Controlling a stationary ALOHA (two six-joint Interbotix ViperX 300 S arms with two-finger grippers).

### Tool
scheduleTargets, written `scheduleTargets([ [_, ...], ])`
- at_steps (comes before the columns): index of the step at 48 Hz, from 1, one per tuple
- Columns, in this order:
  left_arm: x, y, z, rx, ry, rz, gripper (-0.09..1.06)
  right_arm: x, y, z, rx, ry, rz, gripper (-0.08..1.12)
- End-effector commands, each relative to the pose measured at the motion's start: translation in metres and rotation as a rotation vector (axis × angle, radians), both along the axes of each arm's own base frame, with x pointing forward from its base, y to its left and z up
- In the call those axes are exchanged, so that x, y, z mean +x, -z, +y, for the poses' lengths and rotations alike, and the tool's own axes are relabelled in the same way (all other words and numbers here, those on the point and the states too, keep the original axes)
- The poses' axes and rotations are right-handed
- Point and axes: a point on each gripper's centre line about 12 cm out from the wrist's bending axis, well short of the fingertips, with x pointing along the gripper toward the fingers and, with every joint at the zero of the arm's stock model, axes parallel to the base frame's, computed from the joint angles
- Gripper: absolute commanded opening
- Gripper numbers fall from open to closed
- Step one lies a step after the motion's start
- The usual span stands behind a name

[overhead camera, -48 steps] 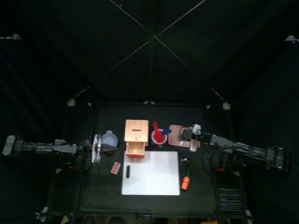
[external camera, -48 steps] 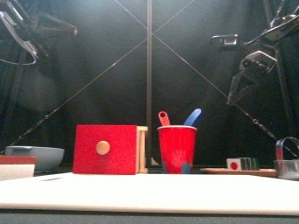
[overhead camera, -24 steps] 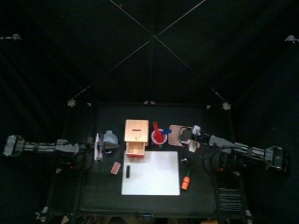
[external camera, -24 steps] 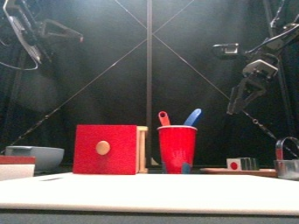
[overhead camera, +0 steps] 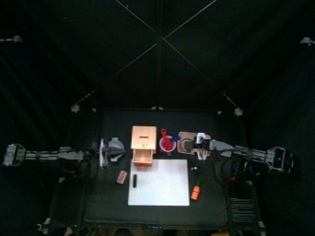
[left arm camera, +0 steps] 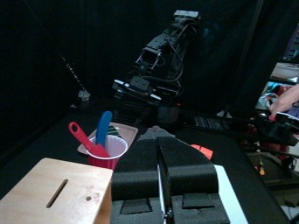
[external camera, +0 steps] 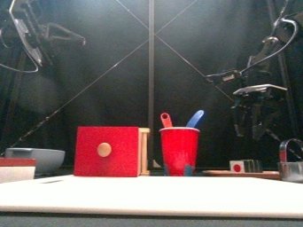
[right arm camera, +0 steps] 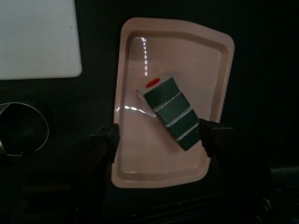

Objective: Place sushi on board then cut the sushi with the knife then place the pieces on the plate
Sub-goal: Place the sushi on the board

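Observation:
The dark green sushi roll [right arm camera: 174, 110] lies slantwise on the pink tray [right arm camera: 140, 166], its red-and-white end [external camera: 238, 166] facing the front. My right gripper [right arm camera: 163, 144] hangs open above the tray, one jaw on each side of the roll and not touching it; it is also seen at the right gripper [external camera: 251, 124] over the tray [external camera: 253, 175]. The white board [overhead camera: 160, 182] lies bare in front. A red cup [external camera: 180, 151] holds a blue knife [external camera: 194, 118] and a red knife [external camera: 166, 119]. My left gripper [left arm camera: 163, 179] is shut, resting high at the left.
A wooden box with a red drawer front [external camera: 104, 151] stands left of the cup. The blue-grey bowl [external camera: 42, 158] is at the far left, the metal cutter [external camera: 291, 151] at the far right. A small orange toy [overhead camera: 194, 192] lies by the board's right edge.
My right gripper has opened wide and come down toward the tray. The left arm has stayed where it was.

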Motion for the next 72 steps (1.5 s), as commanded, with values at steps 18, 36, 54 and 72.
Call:
scheduleTargets([
  [18,0.000,-0.003,0.009,-0.081,-0.050,-0.023,0.08,0.002,0.023,-0.045,-0.047,-0.129,0.053,1.00],
  [36,-0.002,0.003,0.012,-0.098,-0.068,-0.011,0.08,-0.004,0.051,-0.041,-0.018,-0.204,0.130,1.00],
  [54,-0.002,0.000,0.012,-0.126,-0.069,-0.022,0.08,-0.004,0.066,-0.050,-0.027,-0.218,0.172,0.98],
  [72,-0.002,0.001,0.012,-0.126,-0.072,-0.020,0.08,-0.003,0.066,-0.049,-0.022,-0.208,0.163,0.79],
])
